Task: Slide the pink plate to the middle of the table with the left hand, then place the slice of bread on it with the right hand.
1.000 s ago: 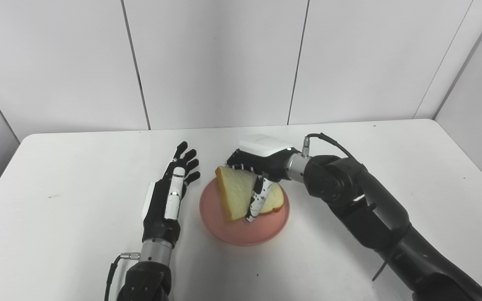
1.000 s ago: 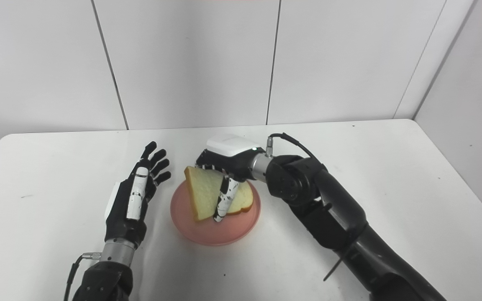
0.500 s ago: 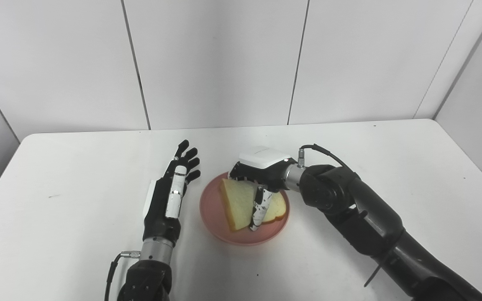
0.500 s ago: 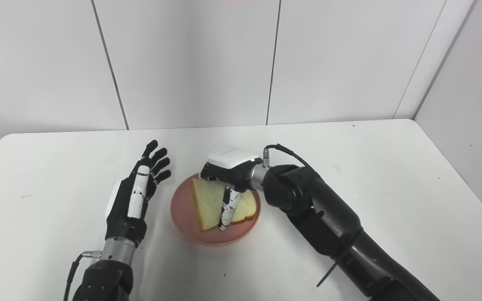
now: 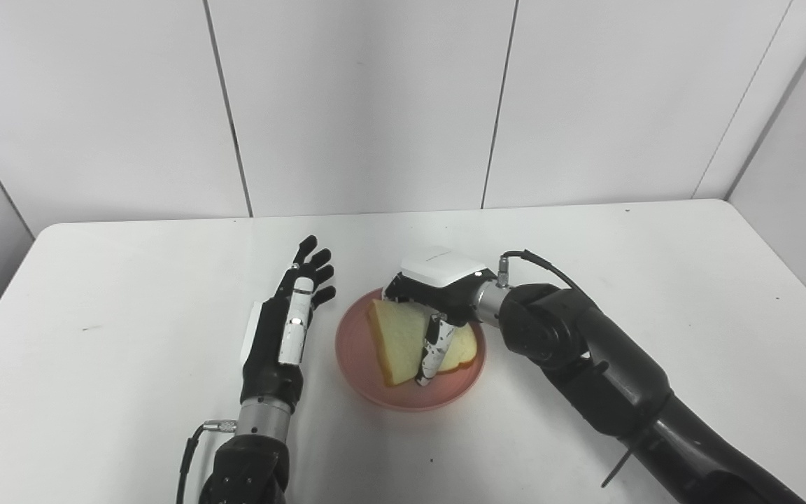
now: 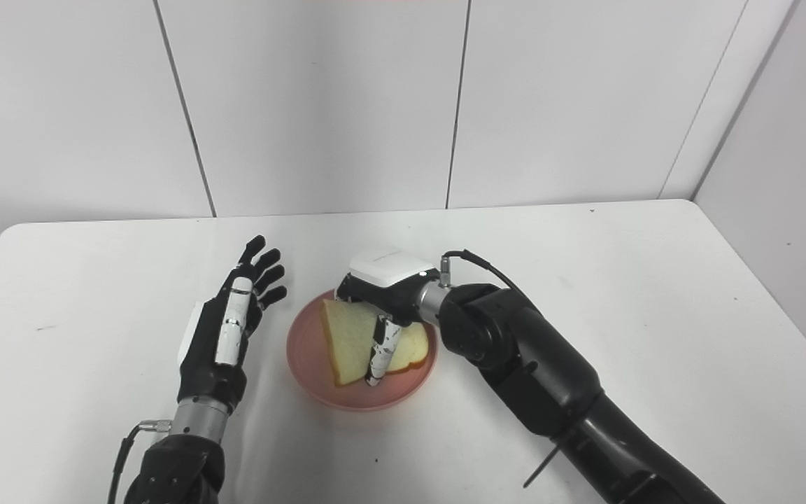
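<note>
**Bread Meets Plate at Centre Table**

White panelled walls back a white table (image 5: pixel 95 294), where a pink plate (image 5: pixel 361 357) sits near the middle. On it lies the slice of bread (image 5: pixel 394 336), its left edge tilted up off the dish. The robot's right hand (image 5: pixel 438 297) arches over the slice, fingers and thumb pinching it from above. Just beside the plate's left rim, apart from it, the left hand (image 5: pixel 284 329) waits with fingers spread, holding nothing.
</note>
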Motion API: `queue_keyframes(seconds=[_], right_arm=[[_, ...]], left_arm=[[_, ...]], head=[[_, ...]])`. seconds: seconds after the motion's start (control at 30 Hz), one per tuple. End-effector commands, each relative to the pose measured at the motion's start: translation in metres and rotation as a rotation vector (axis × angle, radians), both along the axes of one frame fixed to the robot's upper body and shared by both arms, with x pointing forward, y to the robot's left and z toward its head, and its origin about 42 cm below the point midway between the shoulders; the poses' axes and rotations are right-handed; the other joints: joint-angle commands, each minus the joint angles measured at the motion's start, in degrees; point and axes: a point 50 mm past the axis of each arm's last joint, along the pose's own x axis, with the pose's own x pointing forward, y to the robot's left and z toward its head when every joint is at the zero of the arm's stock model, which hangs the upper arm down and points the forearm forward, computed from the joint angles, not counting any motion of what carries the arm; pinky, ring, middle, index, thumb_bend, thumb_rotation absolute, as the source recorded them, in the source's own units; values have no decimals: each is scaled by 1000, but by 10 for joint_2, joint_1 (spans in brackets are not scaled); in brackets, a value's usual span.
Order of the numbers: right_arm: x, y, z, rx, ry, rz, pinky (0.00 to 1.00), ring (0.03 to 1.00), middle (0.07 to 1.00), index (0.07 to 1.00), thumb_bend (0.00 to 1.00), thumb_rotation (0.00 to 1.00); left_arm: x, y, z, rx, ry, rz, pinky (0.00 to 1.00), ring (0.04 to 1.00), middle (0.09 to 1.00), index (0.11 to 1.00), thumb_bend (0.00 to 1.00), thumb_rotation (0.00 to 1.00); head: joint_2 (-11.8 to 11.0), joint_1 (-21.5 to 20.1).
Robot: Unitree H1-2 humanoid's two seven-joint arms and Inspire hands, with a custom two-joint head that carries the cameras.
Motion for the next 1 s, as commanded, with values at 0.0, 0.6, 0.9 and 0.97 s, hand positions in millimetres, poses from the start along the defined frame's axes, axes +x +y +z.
queue_keyframes(seconds=[0.0,0.6,0.9,0.97], right_arm=[[-1,4,27,22,-121,56,370,456,482,673,562,0],[-11,-3,48,-100,-183,46,614,805,863,810,937,243],[-18,-8,59,-134,-173,58,640,804,856,811,987,285],[-21,-9,63,-141,-169,57,665,816,860,818,987,284]], left_arm=[[5,-6,25,-20,-93,-14,842,889,907,903,402,1000],[3,-3,32,-32,-92,-18,854,890,909,910,402,1000],[3,-3,33,-50,-91,-12,850,887,905,905,403,1000],[2,-4,33,-52,-93,-12,854,890,907,908,405,1000]], head=[[-1,0],[4,-4],[4,-5],[4,-5]])
